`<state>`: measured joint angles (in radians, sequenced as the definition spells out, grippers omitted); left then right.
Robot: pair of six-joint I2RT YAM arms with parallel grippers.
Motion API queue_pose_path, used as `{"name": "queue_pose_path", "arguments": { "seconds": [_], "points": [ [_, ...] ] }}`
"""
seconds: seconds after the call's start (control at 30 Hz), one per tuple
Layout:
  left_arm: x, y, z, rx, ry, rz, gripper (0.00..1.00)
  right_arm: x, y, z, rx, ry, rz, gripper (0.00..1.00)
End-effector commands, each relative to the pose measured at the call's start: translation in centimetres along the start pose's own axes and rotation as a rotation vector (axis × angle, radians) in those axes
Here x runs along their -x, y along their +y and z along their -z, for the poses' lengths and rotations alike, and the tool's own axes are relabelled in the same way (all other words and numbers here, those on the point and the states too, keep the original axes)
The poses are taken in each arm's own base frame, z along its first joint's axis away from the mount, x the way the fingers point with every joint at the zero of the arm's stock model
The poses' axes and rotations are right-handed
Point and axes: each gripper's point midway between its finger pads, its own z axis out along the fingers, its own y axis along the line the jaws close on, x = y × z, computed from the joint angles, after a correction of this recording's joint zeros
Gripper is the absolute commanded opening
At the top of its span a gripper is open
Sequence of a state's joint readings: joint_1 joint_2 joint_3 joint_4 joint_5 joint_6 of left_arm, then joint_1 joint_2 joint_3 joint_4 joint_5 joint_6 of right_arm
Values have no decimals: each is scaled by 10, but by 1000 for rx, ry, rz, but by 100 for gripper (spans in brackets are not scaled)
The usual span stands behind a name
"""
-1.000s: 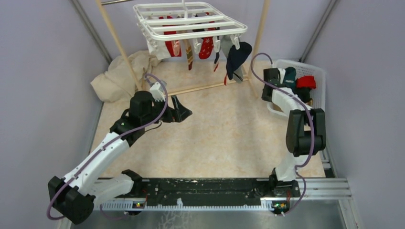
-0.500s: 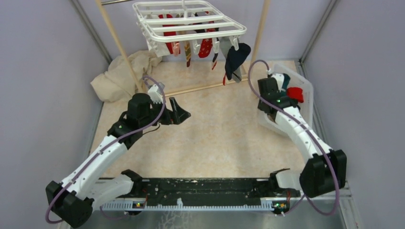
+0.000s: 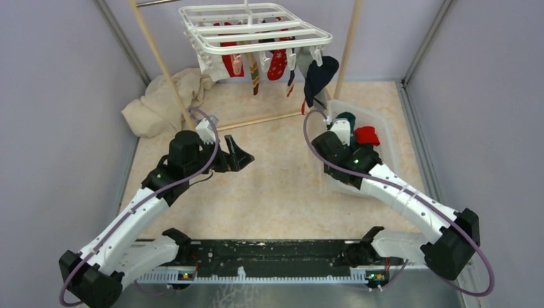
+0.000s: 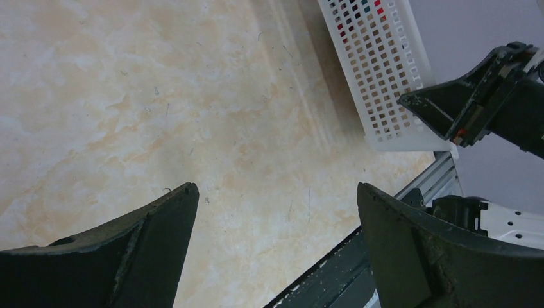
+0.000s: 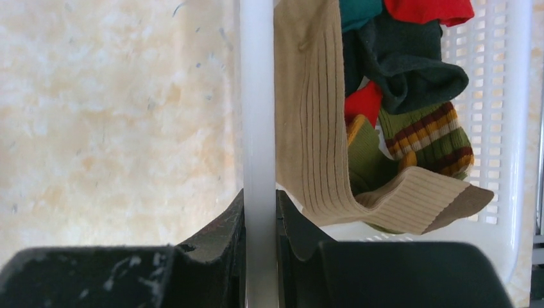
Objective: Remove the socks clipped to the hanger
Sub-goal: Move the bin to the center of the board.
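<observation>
The right gripper (image 5: 260, 208) pinches the wall of the white basket (image 5: 256, 96) (a tan sock (image 5: 314, 115) lies just inside). The left gripper (image 4: 276, 205) hangs spread wide above the table (image 4: 128, 96). At the back, the socks (image 3: 277, 64) dangle clipped under the hanger (image 3: 256, 29).

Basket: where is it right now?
Top view: the basket is on the right side of the table, nearer the arms than the hanger's right end. The right gripper is shut on its left rim.
</observation>
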<state>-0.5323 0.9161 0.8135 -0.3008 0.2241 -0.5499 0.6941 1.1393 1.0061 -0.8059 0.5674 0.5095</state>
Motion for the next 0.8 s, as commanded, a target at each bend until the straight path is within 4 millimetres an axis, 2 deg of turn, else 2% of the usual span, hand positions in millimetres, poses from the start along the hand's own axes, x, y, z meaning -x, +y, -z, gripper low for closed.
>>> {"name": "queue_pose_path", "arguments": {
  "seconds": [0.0, 0.23, 0.4, 0.57, 0.77],
  "points": [
    [0, -1, 5, 2, -9, 5, 99, 2, 14, 19, -19, -64, 1, 0],
    [0, 0, 9, 7, -13, 5, 99, -18, 65, 42, 56, -70, 76, 0],
    [-1, 1, 11, 15, -18, 5, 99, -29, 105, 50, 123, -68, 124, 0],
    [-2, 2, 11, 16, -16, 11, 99, -26, 137, 50, 166, -85, 166, 0],
    [-3, 4, 11, 23, -19, 8, 99, -5, 163, 50, 194, -142, 205, 0]
  ]
}}
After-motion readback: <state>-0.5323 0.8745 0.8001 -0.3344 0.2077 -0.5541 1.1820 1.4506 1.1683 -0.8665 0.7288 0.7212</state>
